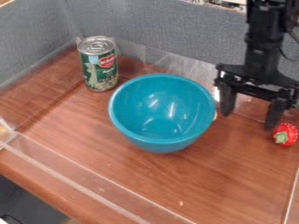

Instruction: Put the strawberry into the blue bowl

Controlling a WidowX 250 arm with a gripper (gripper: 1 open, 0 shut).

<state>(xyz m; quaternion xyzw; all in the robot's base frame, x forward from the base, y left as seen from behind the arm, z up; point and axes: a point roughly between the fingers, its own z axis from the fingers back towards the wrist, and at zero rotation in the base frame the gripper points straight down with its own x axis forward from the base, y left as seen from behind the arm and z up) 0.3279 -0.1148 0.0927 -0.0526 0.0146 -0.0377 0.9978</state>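
On wooden tabletop, right side: open gripper [253,101] above table, between blue bowl [163,112] and strawberry [284,133].

Pointing straight down from black arm [265,39], dark fingers [225,98] spread wide, nothing between them. Lying on bare wood near right edge, just beside and slightly below right-hand finger, red with green top toward lower-left side, apparently not touched. Sitting upright at table centre, glossy teal, interior holding nothing visible, rim close to left-hand finger but apart from it. Standing upright at rear left, green-labelled tin can [98,63], near bowl's far-left rim, not touching. Behind, grey fabric wall [140,22]; around table, clear plastic panels [70,171] along front and sides.
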